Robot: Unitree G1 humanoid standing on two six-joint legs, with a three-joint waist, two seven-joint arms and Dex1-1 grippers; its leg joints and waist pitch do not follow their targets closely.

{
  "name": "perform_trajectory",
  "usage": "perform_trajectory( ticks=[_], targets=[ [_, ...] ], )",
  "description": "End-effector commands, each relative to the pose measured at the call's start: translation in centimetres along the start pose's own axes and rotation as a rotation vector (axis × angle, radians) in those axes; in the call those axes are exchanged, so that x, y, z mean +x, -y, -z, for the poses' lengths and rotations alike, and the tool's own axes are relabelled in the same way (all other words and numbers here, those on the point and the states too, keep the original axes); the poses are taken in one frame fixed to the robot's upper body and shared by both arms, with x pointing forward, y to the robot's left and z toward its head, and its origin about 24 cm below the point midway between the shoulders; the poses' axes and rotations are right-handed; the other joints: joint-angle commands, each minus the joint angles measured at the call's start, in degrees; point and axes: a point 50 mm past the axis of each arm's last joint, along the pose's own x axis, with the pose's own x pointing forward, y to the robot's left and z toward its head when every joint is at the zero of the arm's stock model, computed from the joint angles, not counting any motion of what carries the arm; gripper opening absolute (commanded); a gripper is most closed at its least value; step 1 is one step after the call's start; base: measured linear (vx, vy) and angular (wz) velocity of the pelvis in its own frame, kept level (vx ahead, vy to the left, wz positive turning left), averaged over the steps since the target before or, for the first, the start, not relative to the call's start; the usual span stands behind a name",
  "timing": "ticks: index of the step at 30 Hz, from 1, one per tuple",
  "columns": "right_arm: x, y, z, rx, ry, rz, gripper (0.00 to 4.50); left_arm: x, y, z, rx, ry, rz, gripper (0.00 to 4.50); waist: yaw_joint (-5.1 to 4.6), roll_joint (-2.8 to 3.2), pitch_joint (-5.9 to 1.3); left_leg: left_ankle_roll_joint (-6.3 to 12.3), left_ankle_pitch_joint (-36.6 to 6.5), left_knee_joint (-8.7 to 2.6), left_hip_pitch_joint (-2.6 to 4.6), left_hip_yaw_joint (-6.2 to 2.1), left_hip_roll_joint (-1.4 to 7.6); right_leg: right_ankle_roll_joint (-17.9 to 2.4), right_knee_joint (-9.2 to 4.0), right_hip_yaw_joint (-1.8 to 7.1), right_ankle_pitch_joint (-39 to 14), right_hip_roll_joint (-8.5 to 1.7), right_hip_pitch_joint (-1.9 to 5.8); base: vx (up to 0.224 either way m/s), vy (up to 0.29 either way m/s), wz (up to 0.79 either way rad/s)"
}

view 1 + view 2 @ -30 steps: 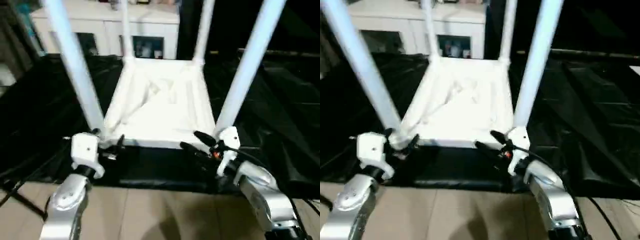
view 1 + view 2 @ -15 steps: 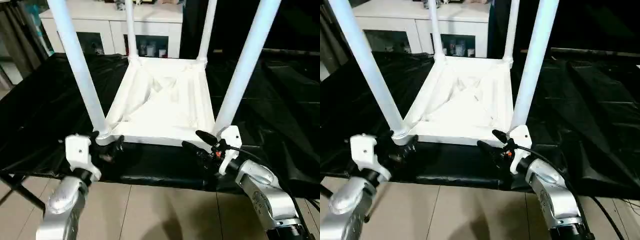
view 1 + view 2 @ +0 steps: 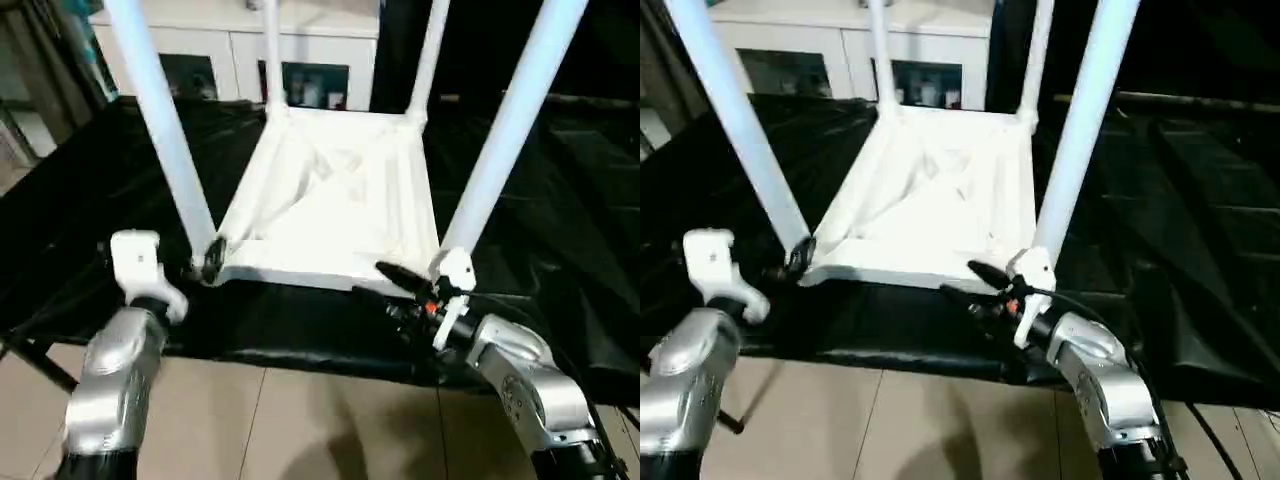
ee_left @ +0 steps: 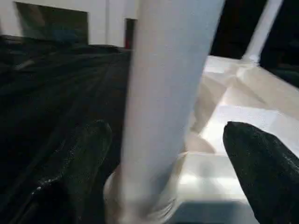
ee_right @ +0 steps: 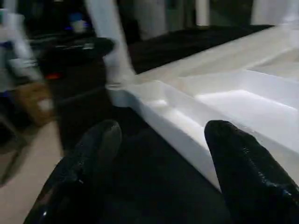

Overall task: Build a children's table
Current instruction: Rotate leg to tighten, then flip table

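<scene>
The children's table lies upside down on black cloth, its white ribbed tabletop (image 3: 330,200) facing up and four white legs rising from the corner sockets. My left gripper (image 3: 207,264) is open at the foot of the near left leg (image 3: 165,140). In the left wrist view that leg (image 4: 168,93) stands between the black fingers (image 4: 79,163) with a gap on each side. My right gripper (image 3: 392,287) is open just in front of the tabletop's near edge, beside the near right leg (image 3: 500,140). Black cloth and the tabletop's white edge show between its fingers.
A white cabinet with glass doors (image 3: 240,60) stands behind the table. Black cloth (image 3: 80,200) covers the work surface out to its near edge. Below that lies a light tiled floor (image 3: 300,420). A dark stand leg (image 3: 30,355) shows at the lower left.
My left gripper has moved from in front of the near left corner up to the foot of that leg, which is now between its fingers. The right gripper has hardly moved. The camera shifted.
</scene>
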Motion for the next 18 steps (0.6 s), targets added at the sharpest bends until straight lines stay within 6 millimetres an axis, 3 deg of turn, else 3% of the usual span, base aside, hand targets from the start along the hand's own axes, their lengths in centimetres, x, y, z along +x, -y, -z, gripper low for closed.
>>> perform_trajectory(
  ticks=[1,4,10,18],
  targets=[
    [0.2,-0.1,-0.8,-0.006,0.003,-0.046,3.2,0.4,0.0,0.5,0.004,-0.04,-0.004,4.47,0.27,0.41,-2.97,4.85,-2.29,-4.79,-0.65,0.38,1.3,-14.15,-2.68,0.96,-5.83,-1.91,3.36,0.0,0.0,0.0],
    [0.4,0.0,-1.1,-0.009,-0.008,-0.077,3.2,0.7,0.0,0.7,0.001,-0.065,0.003,4.47,0.07,0.13,-3.12,4.44,-1.18,-4.64,-0.74,0.42,1.19,-14.36,-2.61,0.89,-4.01,-1.87,3.54,0.0,0.0,0.0],
    [0.4,0.0,-1.3,-0.004,-0.012,-0.102,3.2,0.9,-0.3,0.9,-0.006,-0.076,-0.007,3.85,0.16,0.09,-3.11,4.87,-1.0,-4.59,-0.64,0.54,1.28,-15.17,-2.63,0.89,-3.8,-1.89,3.48,0.0,0.0,0.0],
    [0.1,-0.1,-1.1,0.017,-0.028,-0.128,3.2,1.6,-0.5,1.0,-0.039,-0.08,-0.003,3.15,0.33,0.13,-3.13,4.11,-1.36,-4.69,-0.66,0.57,1.35,-14.98,-2.67,0.91,-4.13,-2.01,3.55,0.0,0.0,0.0]
  ],
)
